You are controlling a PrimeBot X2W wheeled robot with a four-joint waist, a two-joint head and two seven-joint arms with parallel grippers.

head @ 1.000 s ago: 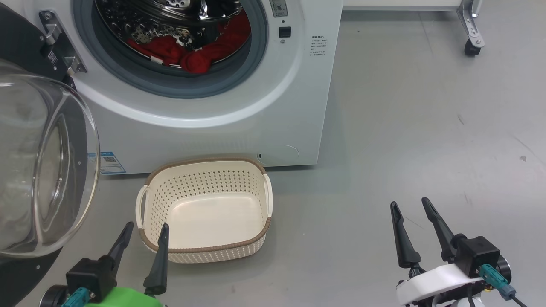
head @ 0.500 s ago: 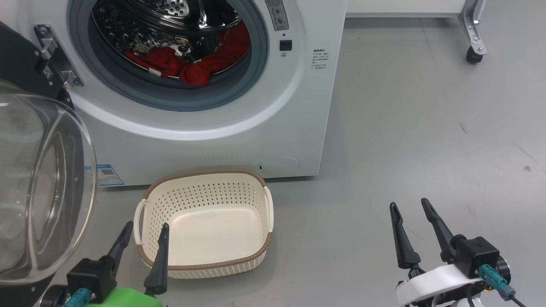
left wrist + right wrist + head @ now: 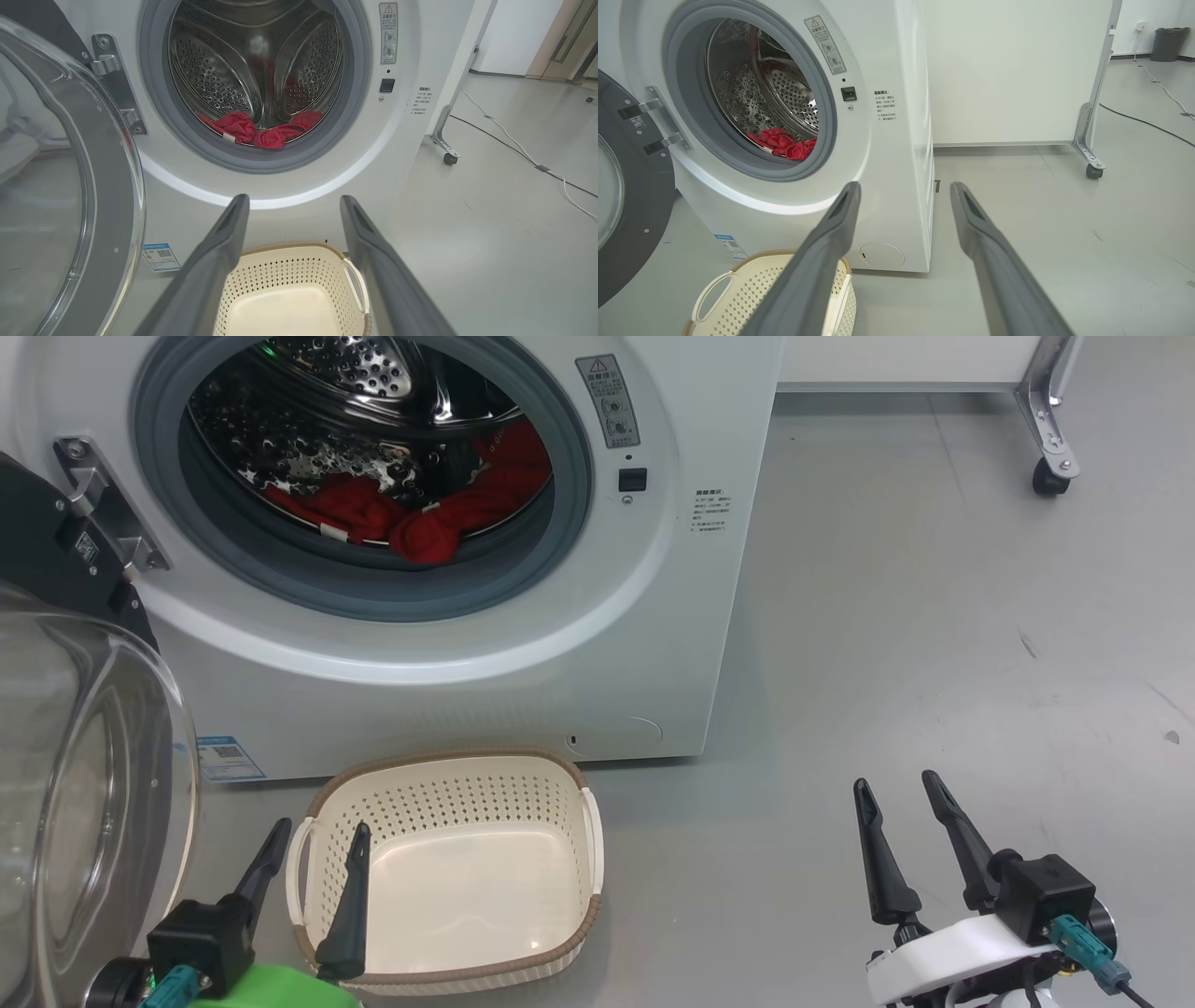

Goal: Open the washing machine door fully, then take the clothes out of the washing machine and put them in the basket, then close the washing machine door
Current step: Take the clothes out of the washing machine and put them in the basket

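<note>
Whole robot's rolled forward, grippers still held open: washing machine door (image 3: pixel 84 784) open at left, red clothes (image 3: pixel 429 527) in the washing machine (image 3: pixel 467 709) upper centre, basket (image 3: pixel 448 767) empty at bottom, left gripper (image 3: pixel 320 828) and right gripper (image 3: pixel 893 780) both splayed and empty, so unloading's next.

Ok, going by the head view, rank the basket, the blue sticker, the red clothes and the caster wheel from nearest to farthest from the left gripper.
1. basket, on the floor right at the left gripper.
2. blue sticker, low on the washing machine front.
3. red clothes, inside the washing machine.
4. caster wheel, far off to the right.
</note>
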